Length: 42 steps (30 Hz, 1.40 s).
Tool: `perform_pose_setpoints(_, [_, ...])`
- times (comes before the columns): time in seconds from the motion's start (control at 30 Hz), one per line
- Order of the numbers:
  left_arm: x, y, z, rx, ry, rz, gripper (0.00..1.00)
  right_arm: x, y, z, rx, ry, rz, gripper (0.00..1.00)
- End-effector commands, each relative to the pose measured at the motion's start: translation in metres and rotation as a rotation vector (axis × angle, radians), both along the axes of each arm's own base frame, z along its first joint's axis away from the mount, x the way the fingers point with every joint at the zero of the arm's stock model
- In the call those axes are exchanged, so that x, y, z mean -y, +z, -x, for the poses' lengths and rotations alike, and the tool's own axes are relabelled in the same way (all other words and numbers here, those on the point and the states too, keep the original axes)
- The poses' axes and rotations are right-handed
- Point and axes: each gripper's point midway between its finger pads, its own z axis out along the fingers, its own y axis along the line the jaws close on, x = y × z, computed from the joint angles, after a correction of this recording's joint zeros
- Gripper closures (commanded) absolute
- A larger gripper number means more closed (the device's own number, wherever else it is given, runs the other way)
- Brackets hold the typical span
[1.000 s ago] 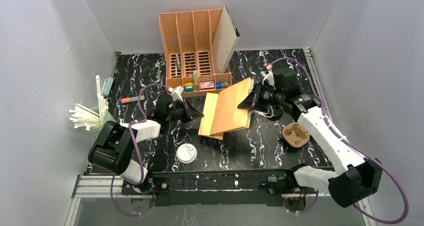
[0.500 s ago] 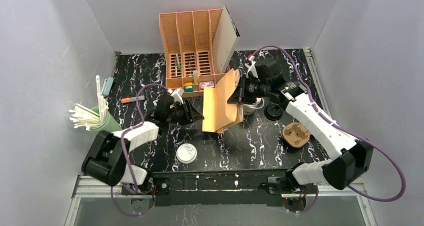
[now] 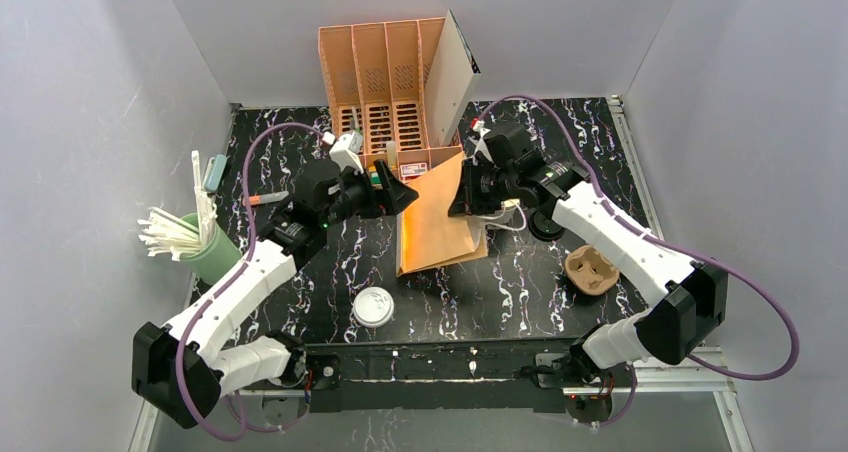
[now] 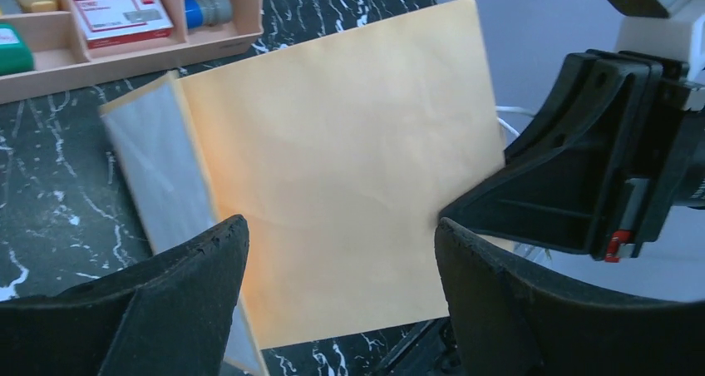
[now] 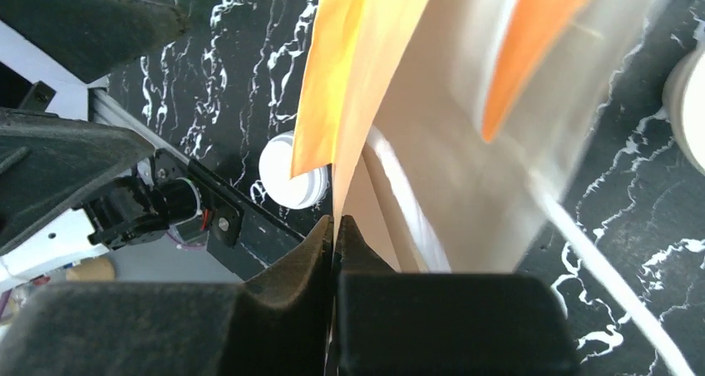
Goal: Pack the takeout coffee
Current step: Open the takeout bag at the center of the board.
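Black marbled desk (image 3: 520, 282), grey walls. Right end effector (image 5: 335, 230) is pinching the paper bag (image 3: 440, 227), propping it up for loading. Left end effector (image 4: 341, 230) is gaping wide. The black-lidded coffee cup (image 3: 547, 225) is sitting just beside the bag, not yet packed.

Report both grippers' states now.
Left gripper: open, holding nothing.
Right gripper: closed on the edge of the tan paper bag.

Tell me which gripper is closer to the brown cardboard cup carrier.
Right. The right gripper, shut on the edge of the paper bag, sits back and left of the cup carrier; the left gripper, open, is farther left, beyond the bag.
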Motion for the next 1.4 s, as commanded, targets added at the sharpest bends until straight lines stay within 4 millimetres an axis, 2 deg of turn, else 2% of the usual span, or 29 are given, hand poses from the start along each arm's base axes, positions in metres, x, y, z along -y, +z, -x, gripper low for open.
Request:
perform_pose_setpoints(0.0, [0.023, 0.016, 0.011, -0.032, -0.077, 0.026, 0.22, -0.017, 0.031, 0.0, 0.121, 0.096, -0.082, 0.85])
perform_pose_setpoints(0.13, [0.039, 0.022, 0.015, -0.024, -0.115, 0.05, 0.22, -0.024, 0.04, 0.004, 0.166, 0.138, -0.149, 0.8])
perform_pose_setpoints(0.23, [0.039, 0.014, 0.015, -0.036, -0.111, 0.037, 0.21, -0.03, 0.043, 0.006, 0.179, 0.169, -0.194, 0.79])
perform_pose_setpoints(0.27, [0.04, 0.018, 0.013, -0.018, -0.104, 0.047, 0.21, -0.033, 0.043, 0.008, 0.18, 0.185, -0.207, 0.79])
perform_pose_setpoints(0.3, [0.04, 0.02, 0.011, -0.011, -0.101, 0.049, 0.2, -0.034, 0.043, 0.01, 0.186, 0.203, -0.217, 0.81])
perform_pose_setpoints(0.37, [0.041, 0.026, 0.01, -0.012, -0.092, 0.065, 0.2, -0.036, 0.039, 0.01, 0.203, 0.223, -0.222, 0.95])
perform_pose_setpoints(0.4, [0.041, 0.031, 0.009, -0.018, -0.079, 0.079, 0.18, -0.036, 0.038, 0.01, 0.217, 0.237, -0.22, 0.99])
perform_pose_setpoints(0.6, [0.037, 0.056, 0.001, -0.027, 0.006, 0.153, 0.14, -0.036, 0.048, 0.014, 0.381, 0.308, -0.245, 0.99])
perform_pose_setpoints(0.8, [0.038, 0.069, -0.004, -0.043, 0.049, 0.22, 0.15, -0.033, 0.058, 0.014, 0.487, 0.328, -0.226, 0.99])
perform_pose_setpoints(1.0, [0.05, 0.067, -0.007, -0.064, 0.073, 0.229, 0.21, -0.04, 0.058, 0.014, 0.546, 0.334, -0.174, 0.99])
perform_pose_setpoints(1.2, [0.048, 0.072, -0.014, -0.029, 0.11, 0.211, 0.23, -0.048, 0.054, 0.018, 0.565, 0.343, -0.127, 0.99])
perform_pose_setpoints(1.37, [0.044, 0.058, -0.018, -0.033, 0.141, 0.088, 0.37, -0.053, 0.052, 0.019, 0.571, 0.338, -0.11, 0.99])
